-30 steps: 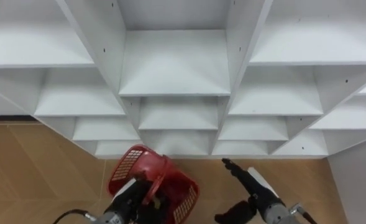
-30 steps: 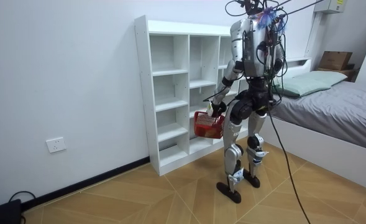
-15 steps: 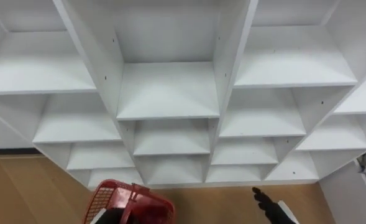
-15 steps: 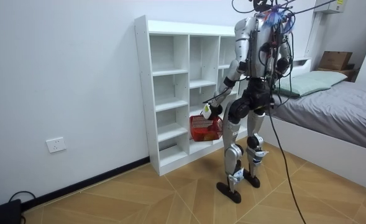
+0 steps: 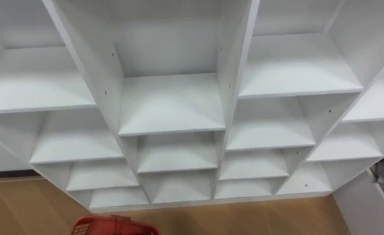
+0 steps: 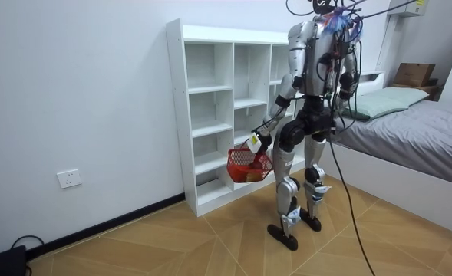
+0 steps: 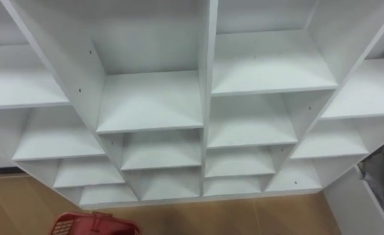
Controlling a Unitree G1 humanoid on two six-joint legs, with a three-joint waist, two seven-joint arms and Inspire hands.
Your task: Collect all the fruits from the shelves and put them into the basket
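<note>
1. Low at the bottom edge of the eye views, the red basket (image 5: 113, 226) is showing just its rim, where a second ago most of it was lying open to the camera. The whole picture is shifting with it, so the head is tilting up — the basket is not jumping on its own.

2. Across the room view, the basket (image 6: 248, 165) is hanging a little lower and further towards the room view's left than a second ago, carried out in front of the robot's thighs by the left hand (image 6: 254, 142), which is sitting at its handle. Whether those fingers are curling round the handle is too small to tell.

3. Around the basket, the white closet (image 5: 172, 111) is now taking up most of the eye views, and every shelf on view is lying bare — no fruit is showing on any of them. Whether any fruit is lying in the basket cannot be read from these pictures.

4. Judging from that, the robot is scanning the shelves; this could fit a search under way or a closet already cleared.

5. Standing upright and close before the closet's middle column, the robot is keeping its right hand out of sight behind its body in the room view, whereas a second ago it was reaching forward in the eye view.
</note>
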